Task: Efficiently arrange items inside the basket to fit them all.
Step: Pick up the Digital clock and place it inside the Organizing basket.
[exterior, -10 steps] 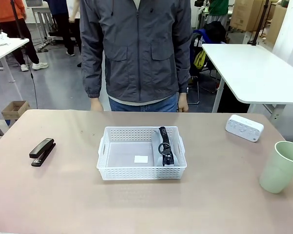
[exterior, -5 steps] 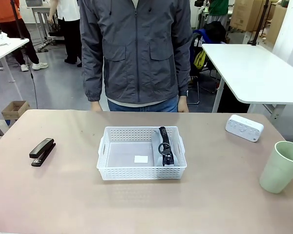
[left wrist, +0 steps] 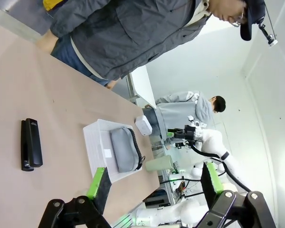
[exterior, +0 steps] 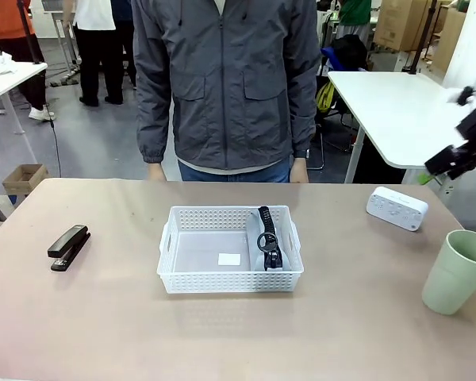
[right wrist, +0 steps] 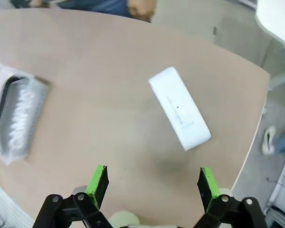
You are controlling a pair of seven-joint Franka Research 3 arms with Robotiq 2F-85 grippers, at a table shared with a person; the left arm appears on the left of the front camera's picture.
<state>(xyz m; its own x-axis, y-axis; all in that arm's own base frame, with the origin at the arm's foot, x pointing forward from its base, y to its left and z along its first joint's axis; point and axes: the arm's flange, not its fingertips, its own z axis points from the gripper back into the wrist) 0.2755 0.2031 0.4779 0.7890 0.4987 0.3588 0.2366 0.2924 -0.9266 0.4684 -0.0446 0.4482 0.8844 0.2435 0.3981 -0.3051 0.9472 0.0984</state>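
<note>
1. The basket [exterior: 230, 282] sits at the middle of the table [exterior: 119, 325], its long side facing the robot.
2. Inside it, the grey zip pouch [left wrist: 125, 149] stands on edge against the right-hand wall with its black strap [exterior: 267, 236] on top. A small white label [exterior: 229, 259] lies on the bare floor beside it.
3. The other 3 items are outside the basket, on the table.
4. The black stapler [exterior: 69, 246] lies well to the left.
5. The white box [exterior: 397, 208] lies far right, toward the person's side.
6. The pale green cup [exterior: 458, 271] stands upright at the right edge, nearer the robot than the box.
7. The right gripper [right wrist: 152, 185] hangs above the table with its jaws spread wide and nothing between them. The white box [right wrist: 179, 108] lies below and ahead of it. In the front view the right arm [exterior: 466, 143] shows blurred at the right edge, above the box.
8. The left gripper [left wrist: 153, 183] is held high off to the stapler's side, jaws wide apart and empty.
9. A person in a grey jacket [exterior: 226, 87] stands at the far edge, both hands hanging at the table's rim.
</note>
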